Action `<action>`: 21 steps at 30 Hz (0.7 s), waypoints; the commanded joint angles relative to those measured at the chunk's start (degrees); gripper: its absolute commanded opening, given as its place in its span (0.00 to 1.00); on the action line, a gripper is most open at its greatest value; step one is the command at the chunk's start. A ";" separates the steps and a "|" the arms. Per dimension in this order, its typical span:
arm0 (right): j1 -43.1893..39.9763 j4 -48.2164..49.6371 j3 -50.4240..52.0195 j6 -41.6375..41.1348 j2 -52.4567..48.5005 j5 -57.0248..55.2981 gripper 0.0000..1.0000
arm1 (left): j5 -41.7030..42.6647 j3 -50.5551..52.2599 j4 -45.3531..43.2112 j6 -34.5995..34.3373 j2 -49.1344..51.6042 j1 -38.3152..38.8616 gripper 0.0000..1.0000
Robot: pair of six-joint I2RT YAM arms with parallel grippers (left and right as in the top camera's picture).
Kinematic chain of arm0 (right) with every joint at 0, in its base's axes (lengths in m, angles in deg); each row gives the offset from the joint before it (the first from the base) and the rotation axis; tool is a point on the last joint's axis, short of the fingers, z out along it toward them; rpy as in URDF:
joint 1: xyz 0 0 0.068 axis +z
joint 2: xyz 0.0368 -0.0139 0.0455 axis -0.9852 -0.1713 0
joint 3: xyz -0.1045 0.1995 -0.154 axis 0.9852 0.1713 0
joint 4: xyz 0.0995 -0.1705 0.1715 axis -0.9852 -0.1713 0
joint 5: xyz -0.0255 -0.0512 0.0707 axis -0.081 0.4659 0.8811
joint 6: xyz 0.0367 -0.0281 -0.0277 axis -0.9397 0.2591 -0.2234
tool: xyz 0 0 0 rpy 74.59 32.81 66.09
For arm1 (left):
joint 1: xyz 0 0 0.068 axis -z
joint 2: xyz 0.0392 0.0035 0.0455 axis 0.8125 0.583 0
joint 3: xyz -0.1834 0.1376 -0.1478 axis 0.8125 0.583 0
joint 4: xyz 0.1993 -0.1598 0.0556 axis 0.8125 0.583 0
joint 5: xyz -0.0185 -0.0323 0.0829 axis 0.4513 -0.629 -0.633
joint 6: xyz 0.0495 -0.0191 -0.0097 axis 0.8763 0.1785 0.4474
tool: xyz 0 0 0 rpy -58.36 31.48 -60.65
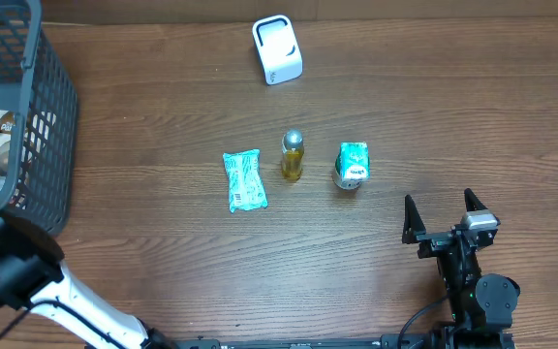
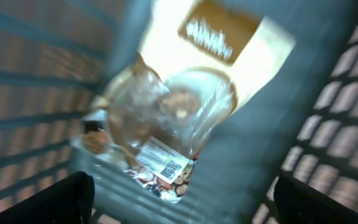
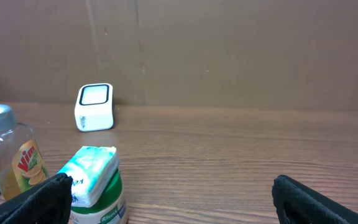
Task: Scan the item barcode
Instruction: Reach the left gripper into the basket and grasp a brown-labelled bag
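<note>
Closest to the robot's base, right gripper (image 1: 444,215) raised over the wooden table (image 1: 163,281), fingers spread to their widest, nothing between them. From its own wrist camera, two dark fingertips (image 3: 48,196) at the frame's bottom corners, bare wood in the gap but for a white tub at its left.

Just beyond, a row of three items across mid-table, none touching. On the left, teal packet (image 1: 244,180) lying flat. In the middle, upright bottle (image 1: 293,155) of yellow liquid with a grey cap. On the right, white tub (image 1: 351,176) topped by a teal-and-white pack, nearest the right gripper but well apart from it.

At far left, dark mesh basket (image 1: 42,126), with the left arm (image 1: 17,271) stretched from the near edge in over its rim. Inside, through heavy blur from the left wrist, left gripper (image 2: 182,186) poised above a clear packet (image 2: 160,118) of brown snacks. Fingers (image 2: 73,199) wide apart at the lower corners, gripping nothing; contact with the packet impossible to tell. White barcode label (image 2: 166,165) face up near the packet's lower end. Beside or beneath it, a pale yellow pack (image 2: 229,56) with a brown label, exact overlap unclear.

Farthest back, white scanner (image 1: 277,48) standing alone near the table's far edge, well apart from basket and row alike, dark-rimmed window toward the robot. Behind it, a brown cardboard wall (image 3: 229,50).
</note>
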 commanded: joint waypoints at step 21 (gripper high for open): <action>-0.13 0.24 0.61 0.02 0.50 -0.55 1.00 | -5.55 2.36 -0.28 3.58 20.52 0.13 0.84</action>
